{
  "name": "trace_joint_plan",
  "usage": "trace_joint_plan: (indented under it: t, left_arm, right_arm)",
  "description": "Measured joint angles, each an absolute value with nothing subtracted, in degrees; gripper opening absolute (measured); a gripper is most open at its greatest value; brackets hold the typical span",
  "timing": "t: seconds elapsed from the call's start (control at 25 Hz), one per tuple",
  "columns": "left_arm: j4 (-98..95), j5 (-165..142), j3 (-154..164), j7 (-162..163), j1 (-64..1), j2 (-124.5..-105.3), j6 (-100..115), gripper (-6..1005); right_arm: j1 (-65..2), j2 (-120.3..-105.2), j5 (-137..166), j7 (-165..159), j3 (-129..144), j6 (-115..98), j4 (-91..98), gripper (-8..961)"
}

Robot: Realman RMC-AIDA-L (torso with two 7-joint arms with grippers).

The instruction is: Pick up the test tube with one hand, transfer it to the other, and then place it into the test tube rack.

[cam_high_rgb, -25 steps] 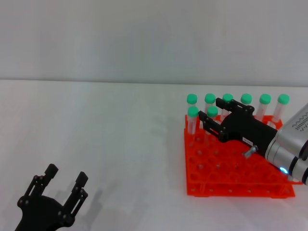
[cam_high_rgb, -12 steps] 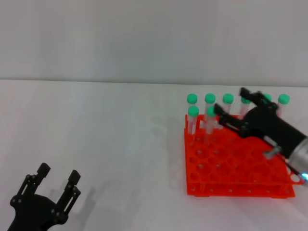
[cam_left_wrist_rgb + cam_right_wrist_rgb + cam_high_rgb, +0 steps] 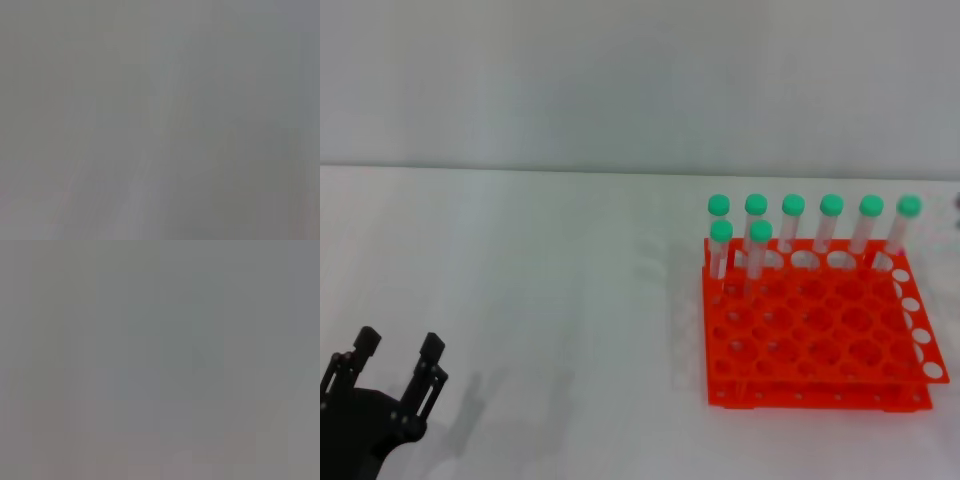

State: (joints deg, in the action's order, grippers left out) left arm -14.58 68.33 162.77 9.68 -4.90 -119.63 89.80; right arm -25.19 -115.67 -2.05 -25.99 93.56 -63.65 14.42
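Orange-red plastic marks the test tube rack (image 3: pixel 817 335), which sits on the white bench (image 3: pixel 540 300) far off to the right of the left gripper (image 3: pixel 392 366) and farther from the robot than it. The left gripper hangs low at the near left corner of the head view, its black fingers (image 3: pixel 428 358) spread apart with nothing between them, well clear of the rack. Eight green-capped tubes stand upright in the rack: six in the back row and two in the row in front of it, at the rack's end nearer the left gripper. The test tube (image 3: pixel 758 258) is the right-hand one of that front pair, seated in its hole with its green cap up. The right gripper is out of the head view. Both wrist views show only a grey blur, so nothing can be read from them.
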Motion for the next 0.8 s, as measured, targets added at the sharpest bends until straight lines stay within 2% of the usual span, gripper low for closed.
trace_joint_plan:
  t: [0.16, 0.8]
  left_arm:
    - [-14.6, 69.1, 162.8, 9.7, -5.6, -119.57, 88.5, 729]
    - [-14.6, 73.9, 162.1, 14.2, -5.8, -119.63, 86.6, 730]
  right_arm:
    - [-27.1, -115.79, -2.1, -23.9, 86.6, -62.2, 9.4, 880]
    - [-27.5, -116.1, -2.0, -21.3, 85.1, -58.5, 9.0, 879]
